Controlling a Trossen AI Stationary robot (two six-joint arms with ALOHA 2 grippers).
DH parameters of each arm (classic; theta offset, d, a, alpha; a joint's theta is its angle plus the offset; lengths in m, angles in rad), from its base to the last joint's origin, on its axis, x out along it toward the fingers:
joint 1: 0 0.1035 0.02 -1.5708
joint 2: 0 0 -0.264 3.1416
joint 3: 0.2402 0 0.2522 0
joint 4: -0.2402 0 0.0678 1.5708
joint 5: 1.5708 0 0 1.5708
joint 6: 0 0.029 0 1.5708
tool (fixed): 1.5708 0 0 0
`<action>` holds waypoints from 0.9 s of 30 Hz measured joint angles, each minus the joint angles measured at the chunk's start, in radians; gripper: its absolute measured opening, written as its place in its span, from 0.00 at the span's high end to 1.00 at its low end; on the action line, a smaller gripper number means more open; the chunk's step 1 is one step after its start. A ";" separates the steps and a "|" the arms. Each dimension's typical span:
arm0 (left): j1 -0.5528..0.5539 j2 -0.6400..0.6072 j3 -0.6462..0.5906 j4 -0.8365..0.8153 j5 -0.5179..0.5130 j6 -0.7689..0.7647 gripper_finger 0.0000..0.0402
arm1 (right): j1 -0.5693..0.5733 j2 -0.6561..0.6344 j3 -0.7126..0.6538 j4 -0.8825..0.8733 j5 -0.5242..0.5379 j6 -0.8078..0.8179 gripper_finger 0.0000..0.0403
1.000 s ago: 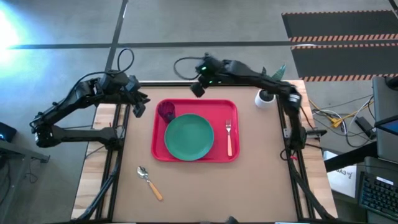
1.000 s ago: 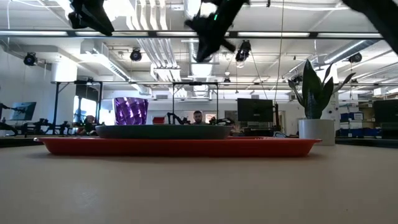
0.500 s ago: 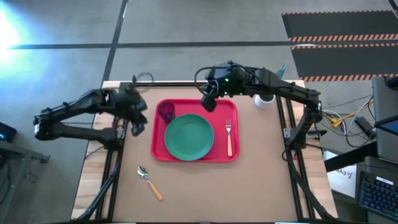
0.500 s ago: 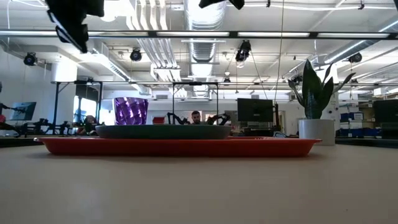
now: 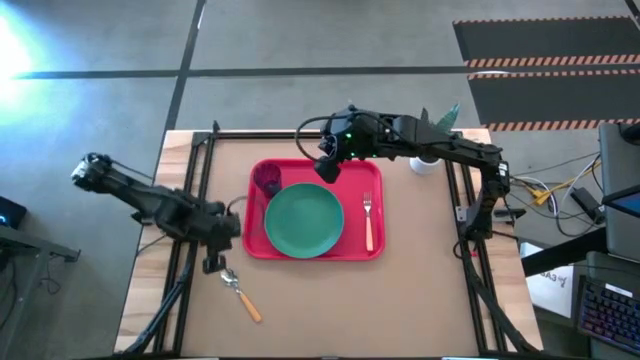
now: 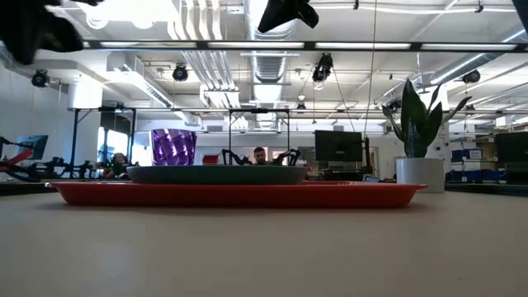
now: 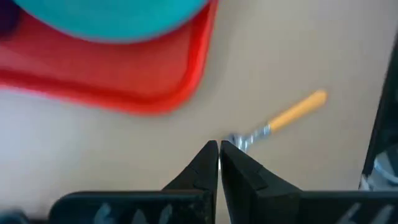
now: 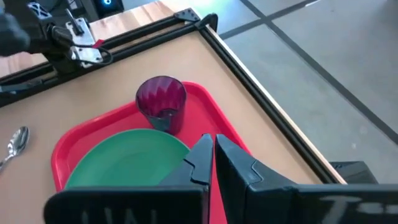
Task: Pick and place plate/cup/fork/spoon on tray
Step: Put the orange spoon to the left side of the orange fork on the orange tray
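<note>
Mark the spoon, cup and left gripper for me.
spoon [image 5: 240, 294], high view, where bowl meets handle.
cup [image 8: 161, 102], right wrist view, side wall.
left gripper [image 7: 219, 149], left wrist view, between the closed fingertips.

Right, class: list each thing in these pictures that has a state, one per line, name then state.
plate: lying flat on the tray.
cup: upright on the tray, beside the plate.
fork: lying flat on the tray.
spoon: lying on the table, off the tray.
tray: flat on the table.
left gripper: jaws shut, empty, near the spoon.
right gripper: jaws shut, empty, above the tray.
</note>
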 joint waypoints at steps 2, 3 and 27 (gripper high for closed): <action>-0.061 0.043 0.000 -0.037 0.001 -0.087 1.00 | 0.000 0.001 -0.002 0.003 0.000 0.006 0.98; -0.092 0.065 -0.002 -0.049 0.001 -0.128 1.00 | 0.000 0.001 -0.003 0.004 0.000 0.007 0.98; -0.270 0.276 -0.207 0.164 0.226 -0.627 1.00 | 0.023 0.001 -0.006 0.003 -0.094 -0.064 0.98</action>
